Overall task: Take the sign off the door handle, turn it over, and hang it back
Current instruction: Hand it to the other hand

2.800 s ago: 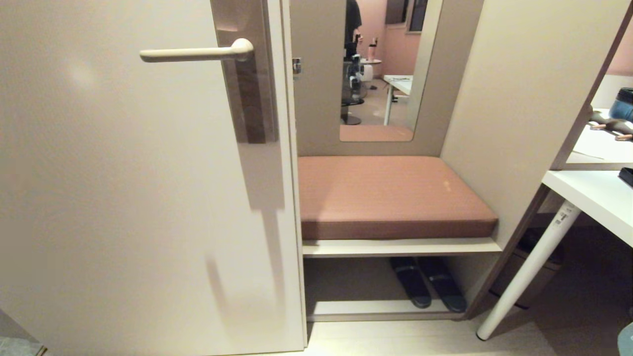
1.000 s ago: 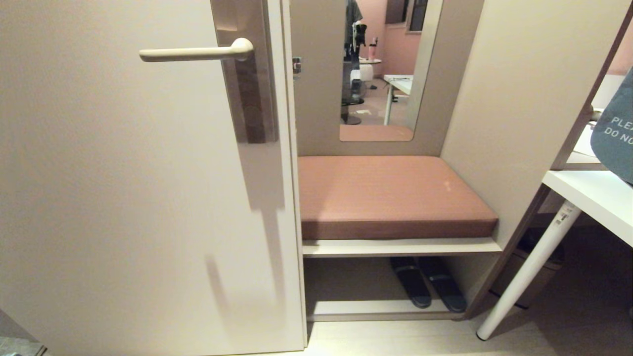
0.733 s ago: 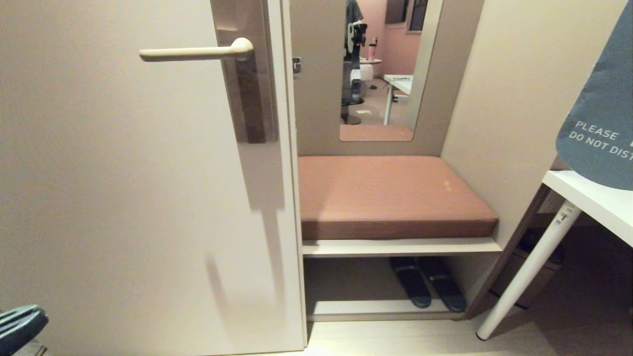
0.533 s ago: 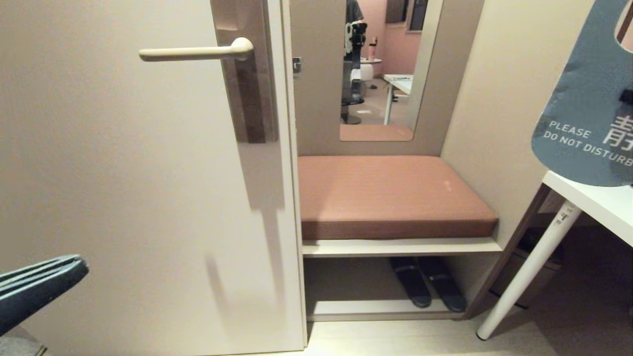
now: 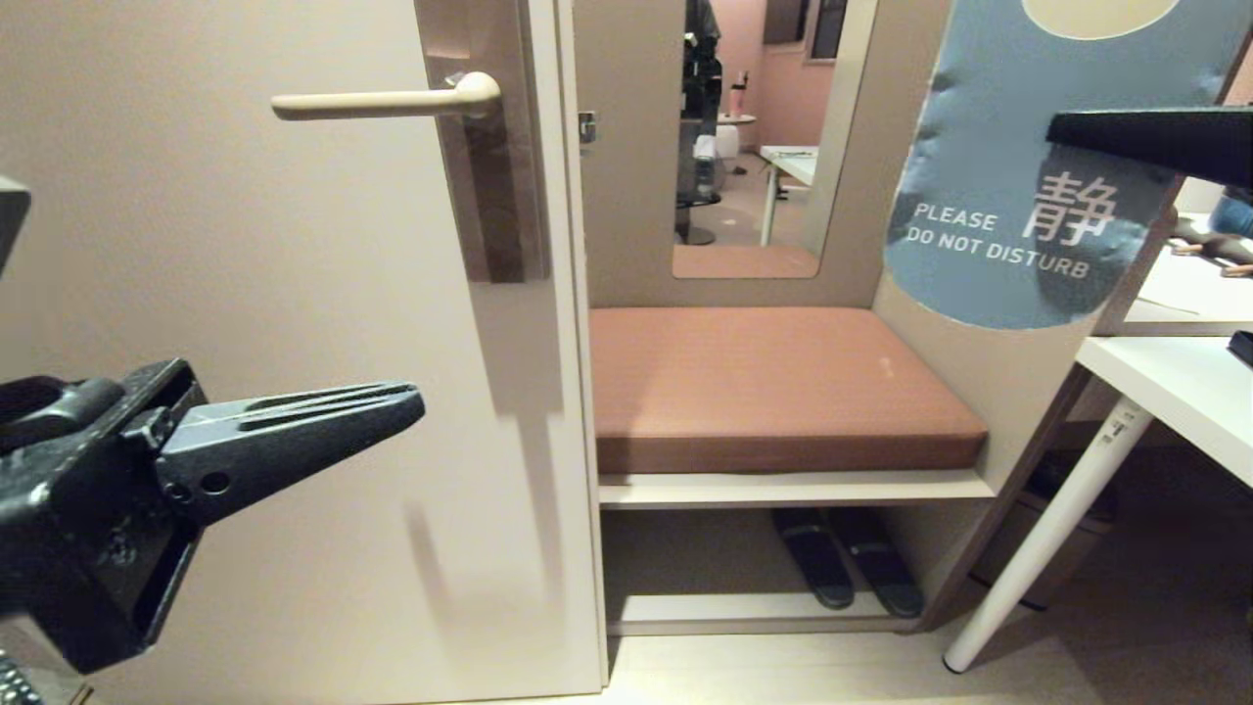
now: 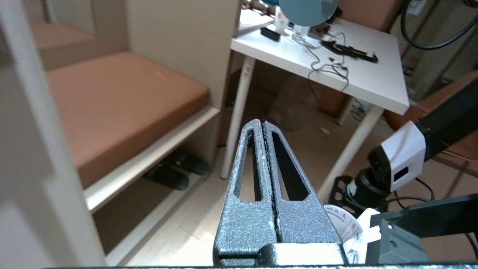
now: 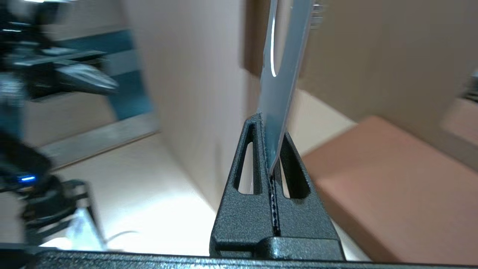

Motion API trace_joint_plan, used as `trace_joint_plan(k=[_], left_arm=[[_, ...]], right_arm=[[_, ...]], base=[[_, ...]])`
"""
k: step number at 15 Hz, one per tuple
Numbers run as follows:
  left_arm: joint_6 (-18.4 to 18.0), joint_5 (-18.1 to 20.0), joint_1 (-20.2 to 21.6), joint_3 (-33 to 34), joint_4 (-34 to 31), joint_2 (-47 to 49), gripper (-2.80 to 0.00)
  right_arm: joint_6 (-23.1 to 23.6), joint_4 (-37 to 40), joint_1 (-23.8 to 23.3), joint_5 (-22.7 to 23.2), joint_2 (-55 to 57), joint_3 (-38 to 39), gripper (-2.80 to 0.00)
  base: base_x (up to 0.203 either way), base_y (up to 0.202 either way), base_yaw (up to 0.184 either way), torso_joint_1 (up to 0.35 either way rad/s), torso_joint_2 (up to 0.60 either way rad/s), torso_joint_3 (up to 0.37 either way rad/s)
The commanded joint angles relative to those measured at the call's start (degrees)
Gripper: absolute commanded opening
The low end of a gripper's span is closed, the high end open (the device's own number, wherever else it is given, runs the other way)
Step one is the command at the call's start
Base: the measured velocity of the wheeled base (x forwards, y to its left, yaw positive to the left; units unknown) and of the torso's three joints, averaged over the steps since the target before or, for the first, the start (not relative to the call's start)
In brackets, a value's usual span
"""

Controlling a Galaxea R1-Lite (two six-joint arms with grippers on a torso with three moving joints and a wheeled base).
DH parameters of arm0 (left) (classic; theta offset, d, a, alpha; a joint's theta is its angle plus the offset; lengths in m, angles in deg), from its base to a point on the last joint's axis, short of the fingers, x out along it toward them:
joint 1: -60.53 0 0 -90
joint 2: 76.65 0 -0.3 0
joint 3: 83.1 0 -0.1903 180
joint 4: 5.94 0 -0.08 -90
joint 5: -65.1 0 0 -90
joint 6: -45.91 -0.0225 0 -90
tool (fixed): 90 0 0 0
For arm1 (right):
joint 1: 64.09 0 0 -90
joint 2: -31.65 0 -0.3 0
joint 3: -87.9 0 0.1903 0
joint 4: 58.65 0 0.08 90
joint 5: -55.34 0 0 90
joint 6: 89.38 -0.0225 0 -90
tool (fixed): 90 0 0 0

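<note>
In the head view you see the slim cream lever door handle [image 5: 387, 100] bare on its brownish-grey backplate [image 5: 499, 196] on the cream door [image 5: 245, 294]. Your flat blue rounded-end sign [image 5: 998, 196], reading "PLEASE DO NOT DISTURB", hangs in the air at upper right, well apart from the handle, above the brown bench cushion [image 5: 773, 387]. The right gripper [image 5: 1062, 129] reaches in from the right edge and pinches the sign. The left gripper [image 5: 411, 401] sits low on the left before the door, jaws pressed together on nothing.

In the left wrist view its fingers [image 6: 257, 157] meet, empty, pointing toward the white table [image 6: 373, 86].

In the right wrist view you see the right gripper [image 7: 269, 129] clamped on the sign's edge [image 7: 280, 101].
</note>
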Motion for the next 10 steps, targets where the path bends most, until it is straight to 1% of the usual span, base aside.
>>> trace_joint_plan(k=[1,5,8,10], left_arm=[[0.39,0.64,-0.09,-0.72,1.23,5.12,-2.80],[0.84,5.26,0.04,-1.29,5.85,11.06,-2.80],[0.80,7.66,-0.03,-4.07,8.83,15.67,-2.80],[0.65,7.92,-0.12,-4.31,9.04,16.46,-2.80]], right_arm=[[-0.21,-0.11,2.97,0.30,2.96,-0.95,-2.80],[-0.65,-4.29,6.83,0.49,7.73,-0.67,-2.80],[-0.73,-6.30,9.16,0.49,9.94,-0.59,-2.80],[-0.73,-6.40,10.11,0.49,10.35,-0.04,-2.80]], base=[[0.000,0.000,0.000,0.000,0.00,0.000],[0.000,0.000,0.000,0.000,0.00,0.000],[0.000,0.000,0.000,0.000,0.00,0.000],[0.000,0.000,0.000,0.000,0.00,0.000]])
